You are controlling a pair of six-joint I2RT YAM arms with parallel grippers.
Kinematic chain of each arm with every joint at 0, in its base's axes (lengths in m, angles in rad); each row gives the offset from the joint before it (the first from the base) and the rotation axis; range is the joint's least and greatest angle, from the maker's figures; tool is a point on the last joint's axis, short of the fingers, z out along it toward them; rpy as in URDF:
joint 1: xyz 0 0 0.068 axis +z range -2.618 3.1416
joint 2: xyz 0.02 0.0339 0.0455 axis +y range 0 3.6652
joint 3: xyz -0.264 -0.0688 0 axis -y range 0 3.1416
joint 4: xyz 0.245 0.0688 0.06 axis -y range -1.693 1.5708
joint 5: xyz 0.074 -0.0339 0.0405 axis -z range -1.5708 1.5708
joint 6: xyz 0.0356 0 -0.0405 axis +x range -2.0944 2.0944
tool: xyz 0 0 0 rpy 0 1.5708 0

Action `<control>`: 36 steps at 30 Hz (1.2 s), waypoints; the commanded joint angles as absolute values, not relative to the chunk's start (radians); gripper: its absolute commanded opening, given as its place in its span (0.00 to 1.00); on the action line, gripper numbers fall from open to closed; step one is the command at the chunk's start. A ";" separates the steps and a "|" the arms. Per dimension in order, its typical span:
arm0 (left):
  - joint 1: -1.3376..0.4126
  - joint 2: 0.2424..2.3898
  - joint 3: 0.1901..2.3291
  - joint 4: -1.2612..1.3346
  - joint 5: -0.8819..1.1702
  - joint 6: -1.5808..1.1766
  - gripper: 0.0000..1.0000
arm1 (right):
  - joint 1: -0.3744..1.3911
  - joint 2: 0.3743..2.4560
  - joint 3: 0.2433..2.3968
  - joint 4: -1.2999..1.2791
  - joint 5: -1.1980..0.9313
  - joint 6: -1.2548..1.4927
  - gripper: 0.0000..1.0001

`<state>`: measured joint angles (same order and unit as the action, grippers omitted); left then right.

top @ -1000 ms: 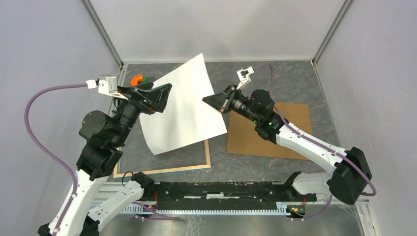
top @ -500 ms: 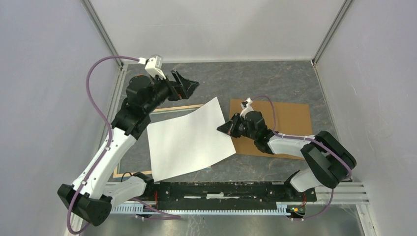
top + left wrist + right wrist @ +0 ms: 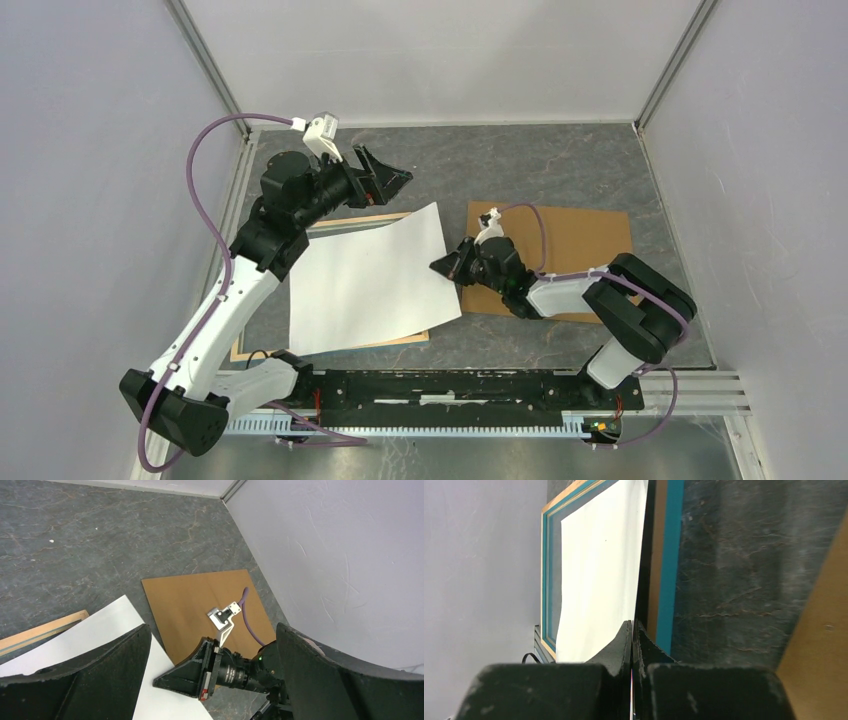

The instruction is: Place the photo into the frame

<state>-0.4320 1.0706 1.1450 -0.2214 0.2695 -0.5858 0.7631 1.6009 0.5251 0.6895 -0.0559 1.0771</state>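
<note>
The right gripper (image 3: 447, 266), clamped on the large white-backed paper photo (image 3: 365, 280), has lowered it onto the thin light-wood rectangular frame (image 3: 350, 221) for seating, while the left gripper (image 3: 390, 178) gapes empty.

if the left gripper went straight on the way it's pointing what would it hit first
Most likely the right-hand wall, beyond the right gripper holding the photo. The open left gripper points almost level, above the brown board; depth is unclear, so the right wrist camera might come first.

I see the photo (image 3: 365, 280) as matt white paper on the smooth pale-wood frame (image 3: 350, 221), and right of the frame a matt brown cardboard-like board (image 3: 590, 245).
</note>
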 commanded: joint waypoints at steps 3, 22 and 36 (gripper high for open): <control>-0.427 1.057 1.177 -0.186 0.296 -0.628 1.00 | 0.852 1.649 0.617 0.761 0.080 1.100 0.00; -0.417 1.042 1.175 -0.187 0.302 -0.636 1.00 | 1.021 1.812 0.771 0.802 0.294 1.145 0.00; -0.403 1.046 1.170 -0.177 0.318 -0.655 1.00 | 1.068 1.883 0.804 0.881 0.329 1.163 0.00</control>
<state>-0.4095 1.0641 1.1450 -0.2207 0.2947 -0.6220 1.0557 1.8477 0.7570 0.8173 0.3008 1.1500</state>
